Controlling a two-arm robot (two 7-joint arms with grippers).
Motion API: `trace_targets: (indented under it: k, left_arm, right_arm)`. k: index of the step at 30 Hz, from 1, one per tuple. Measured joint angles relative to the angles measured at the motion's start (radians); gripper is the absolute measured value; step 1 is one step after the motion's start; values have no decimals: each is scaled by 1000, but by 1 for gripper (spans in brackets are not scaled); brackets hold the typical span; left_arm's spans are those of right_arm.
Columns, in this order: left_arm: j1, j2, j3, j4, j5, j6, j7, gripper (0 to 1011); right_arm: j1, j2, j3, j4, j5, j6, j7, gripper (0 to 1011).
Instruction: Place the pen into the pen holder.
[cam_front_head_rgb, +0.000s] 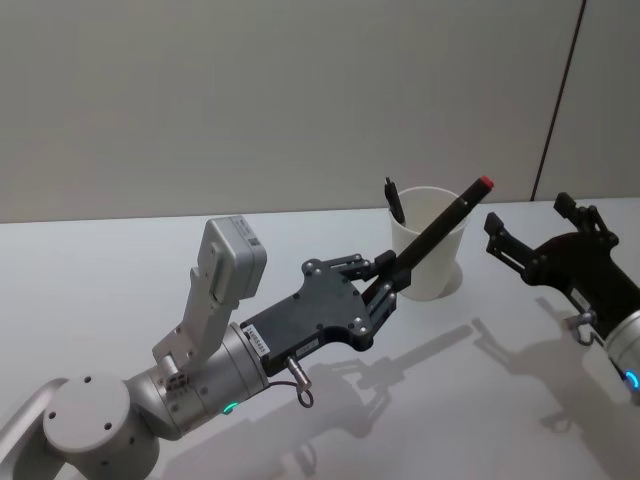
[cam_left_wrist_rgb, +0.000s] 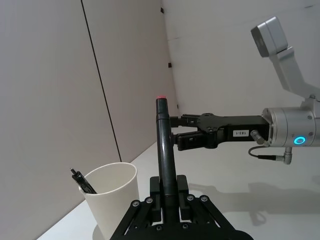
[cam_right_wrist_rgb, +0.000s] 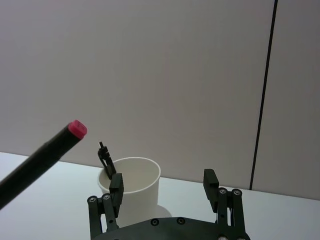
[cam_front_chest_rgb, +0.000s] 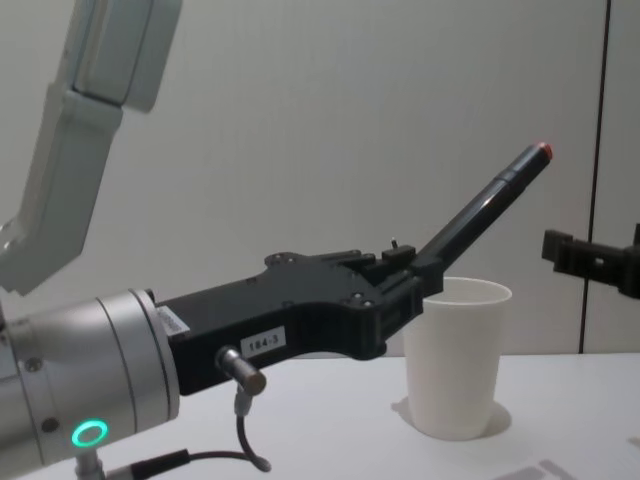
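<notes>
- Table (cam_front_head_rgb: 120, 260): pale and bare across its near half; the task's things sit toward its far edge, right of the middle.
- Left gripper (cam_front_head_rgb: 385, 285): raised over the middle of the table, just left of the cup, with its fingers clamped on the lower end of the pen.
- Right gripper (cam_front_head_rgb: 530, 218): hangs near the table's right edge, level with the cup. Its fingers are spread wide with nothing between them, and it is moving.
- Pen holder (cam_front_head_rgb: 445, 270): a white paper cup standing upright near the far edge, with its mouth open.
- Pen (cam_front_head_rgb: 445, 225): dark with a red end, held off the table and tilted. The red end points up and away to the right, passing above the cup's rim.
- Second pen (cam_front_head_rgb: 395, 200): already inside, leaning on the cup's left wall.
- Step in hand, as I judge it: carrying the pen to the cup; the drop is not yet made.
- Next move likely calls for turning the pen nearer upright, bringing its lower end over the mouth clear of the rim and the other pen, lowering, then letting go. A push on the rim could tip the light cup.
</notes>
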Motion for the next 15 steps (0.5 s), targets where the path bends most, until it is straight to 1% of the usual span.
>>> trace_targets:
  k: [3,7,9,10,13,14,15]
  left_arm:
    - [0,0,0,0,1,0,-1,188]
    - [-1,-1,1,1,2,-1,-1,189]
    - [-1,-1,1,1,2,-1,-1,188]
    - [-1,-1,1,1,2,-1,-1,188]
    - [-1,-1,1,2,3,-1,-2,189]
    - [-1,-1,1,2,3,-1,-2,188]
    - [-1,-1,1,2,3,-2,-2,188]
  right_arm:
    - [-13,10,8,-23,39,12,9,1001]
    - [-39,36,26,-62,104,34,18,1001]
    - [-49,47,33,-74,124,42,21,1001]
    - [-62,60,42,-87,145,51,24,1001]
    - [-79,80,53,-104,178,65,31,1001]
    - [-92,94,62,-115,198,73,36,1001]
    - [-98,101,66,-119,210,78,40,1001]
